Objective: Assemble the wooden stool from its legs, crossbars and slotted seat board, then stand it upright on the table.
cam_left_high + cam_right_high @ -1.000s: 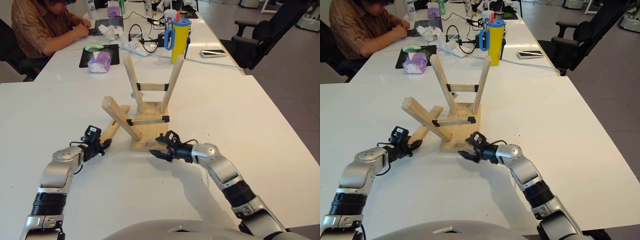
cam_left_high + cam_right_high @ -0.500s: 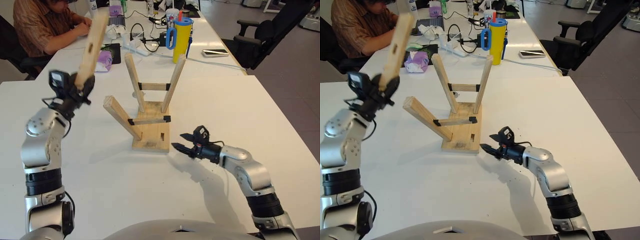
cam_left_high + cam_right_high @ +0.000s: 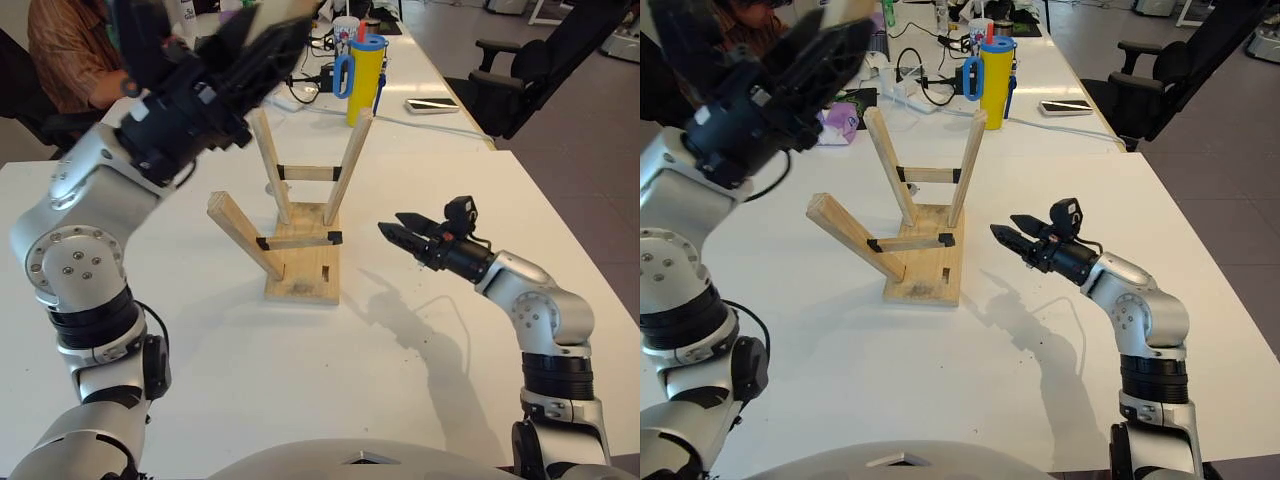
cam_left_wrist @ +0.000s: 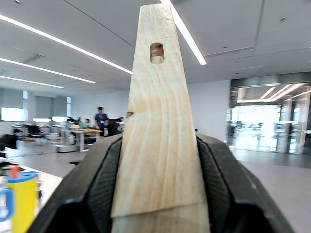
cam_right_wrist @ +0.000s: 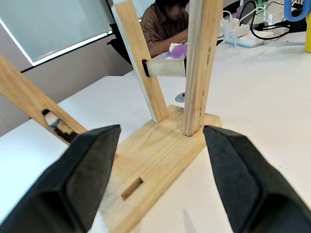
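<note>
Raised higher, left tool clamps leg — right tool gapes wide

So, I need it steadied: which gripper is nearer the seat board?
Right. The right gripper hovers open, low, just to the right of the seat board; the left gripper is high above it, holding a leg.

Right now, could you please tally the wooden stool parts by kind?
Legs: 4, three on the board, one in the left gripper
Crossbars: 2
Board: 1
Total: 7
</note>
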You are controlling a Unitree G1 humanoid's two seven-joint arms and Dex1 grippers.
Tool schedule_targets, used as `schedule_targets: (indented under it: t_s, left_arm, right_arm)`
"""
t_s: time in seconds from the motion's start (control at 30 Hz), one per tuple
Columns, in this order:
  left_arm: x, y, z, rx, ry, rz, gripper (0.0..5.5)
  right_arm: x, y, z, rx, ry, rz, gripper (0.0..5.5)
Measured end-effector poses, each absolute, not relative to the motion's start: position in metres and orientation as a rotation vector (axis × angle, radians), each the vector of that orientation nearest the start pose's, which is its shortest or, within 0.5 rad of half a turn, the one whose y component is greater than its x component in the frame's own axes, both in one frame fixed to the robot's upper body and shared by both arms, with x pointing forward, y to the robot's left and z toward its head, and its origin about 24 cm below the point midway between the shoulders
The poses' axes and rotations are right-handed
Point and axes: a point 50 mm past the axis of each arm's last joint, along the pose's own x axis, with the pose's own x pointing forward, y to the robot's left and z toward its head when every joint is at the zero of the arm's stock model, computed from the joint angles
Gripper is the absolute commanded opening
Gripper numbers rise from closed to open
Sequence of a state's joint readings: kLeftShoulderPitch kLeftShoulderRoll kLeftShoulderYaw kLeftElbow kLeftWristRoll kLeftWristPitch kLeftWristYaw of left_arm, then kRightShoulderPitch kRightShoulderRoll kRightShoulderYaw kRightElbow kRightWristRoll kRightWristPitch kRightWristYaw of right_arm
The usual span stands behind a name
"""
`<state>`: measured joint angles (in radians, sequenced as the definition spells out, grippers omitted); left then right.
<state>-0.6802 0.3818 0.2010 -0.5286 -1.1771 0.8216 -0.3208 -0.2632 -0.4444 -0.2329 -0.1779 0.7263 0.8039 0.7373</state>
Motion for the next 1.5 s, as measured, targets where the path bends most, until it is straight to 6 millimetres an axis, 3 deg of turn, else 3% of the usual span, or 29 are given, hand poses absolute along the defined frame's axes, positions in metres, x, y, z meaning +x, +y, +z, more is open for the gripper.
schedule_targets:
  t_s: [0.13,0.23,0.3,0.37,0.67,0.83,1.43,1.5]
  left_arm:
    - [0.235,0.101,0.246,-0.404,-0.197,-1.226,2.04]
    - [0.239,0.097,0.227,-0.48,-0.114,-1.274,2.04]
    - [0.237,0.094,0.217,-0.522,-0.065,-1.33,2.04]
    - [0.232,0.09,0.212,-0.539,-0.024,-1.394,2.04]
    - [0.227,0.096,0.191,-0.548,0.106,-1.453,2.04]
    - [0.224,0.096,0.185,-0.553,0.136,-1.473,2.04]
    - [0.215,0.098,0.173,-0.49,0.175,-1.495,2.04]
    - [0.215,0.097,0.171,-0.476,0.172,-1.488,2.48]
  right_arm:
    - [0.25,-0.205,0.16,0.519,0.157,1.053,3.61]
    - [0.236,-0.217,0.182,0.609,0.152,1.184,4.08]
    - [0.237,-0.223,0.196,0.64,0.131,1.222,4.38]
    - [0.24,-0.223,0.207,0.661,0.11,1.256,4.69]
    - [0.233,-0.227,0.234,0.834,0.064,1.434,4.72]
    - [0.235,-0.227,0.235,0.84,0.076,1.407,4.72]
    - [0.232,-0.227,0.224,0.796,0.13,1.429,2.19]
    - [0.233,-0.227,0.223,0.776,0.136,1.418,2.14]
